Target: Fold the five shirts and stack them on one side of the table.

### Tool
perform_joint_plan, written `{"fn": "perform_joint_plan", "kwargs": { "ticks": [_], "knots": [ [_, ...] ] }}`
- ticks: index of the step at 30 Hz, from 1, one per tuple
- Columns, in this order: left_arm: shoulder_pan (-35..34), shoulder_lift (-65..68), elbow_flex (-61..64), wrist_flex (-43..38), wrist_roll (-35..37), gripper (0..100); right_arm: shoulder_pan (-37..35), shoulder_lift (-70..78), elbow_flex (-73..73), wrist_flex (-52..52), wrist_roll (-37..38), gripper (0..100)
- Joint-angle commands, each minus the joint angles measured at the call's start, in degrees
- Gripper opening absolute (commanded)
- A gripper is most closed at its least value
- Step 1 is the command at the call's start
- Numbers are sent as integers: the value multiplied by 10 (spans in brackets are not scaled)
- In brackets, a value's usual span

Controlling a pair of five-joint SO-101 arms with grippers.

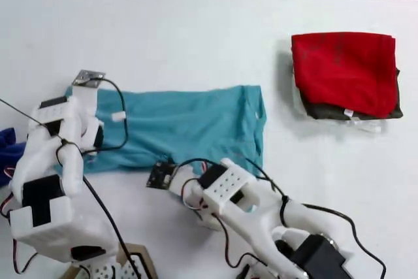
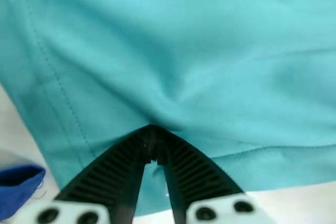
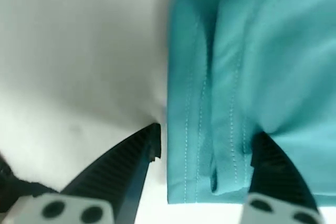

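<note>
At nine o'clock on the table point(image 1: 196, 37), the left gripper point(image 2: 152, 141) is closed tight, pinching the flat teal shirt point(image 1: 189, 129). Toward six, the right gripper point(image 3: 207, 141) gapes wide astride its hem. At two o'clock lies the folded stack point(image 1: 345, 73), red on top.

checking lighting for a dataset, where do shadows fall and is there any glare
High view: even light, no glare on the table, a soft shadow beside the folded stack. Left wrist view: folds darken where the left end effector pinches the teal shirt. Right wrist view: shade on the table along the shirt's hem.
</note>
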Motion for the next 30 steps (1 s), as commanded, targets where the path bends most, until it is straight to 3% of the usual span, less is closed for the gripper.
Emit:
{"fn": "perform_joint_plan", "kwargs": {
  "ticks": [1,7,12,15,19,25,30],
  "knots": [
    [-5,-4,1,-14,-4,26,-13,-3,9,-28,-4,269],
    [-5,-4,1,-14,-4,26,21,-3,10,-28,2,254],
    [-5,-4,1,-13,-4,26,81,-3,8,-29,35,6],
    [-5,-4,1,-13,-4,26,111,-3,7,-29,37,60],
    [-5,-4,1,-13,-4,26,132,-9,4,-28,41,18],
    [-6,-4,1,-14,-4,26,137,-9,-74,51,127,19],
    [-6,-4,1,-14,-4,26,202,-4,-240,150,201,19]
  ]
}}
